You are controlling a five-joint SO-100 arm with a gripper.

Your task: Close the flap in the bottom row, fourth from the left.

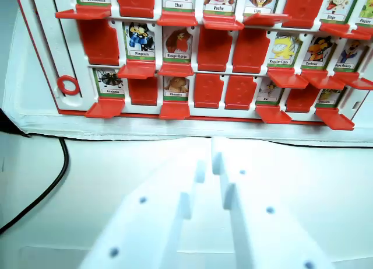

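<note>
The fourth flap (208,89) in the bottom row shows only its plain red face, with no picture card visible, like the fifth flap (240,90) just beside it. To the wrist view's left, the Chouette card (175,87) and the spider card (109,82) show their pictures, red tabs jutting below them. All sit in the white board (42,59), which has a red ring (68,84) at its left. The white gripper (206,164) hangs below the board, jaws nearly together, holding nothing. A black cable (55,181) curves at left.
</note>
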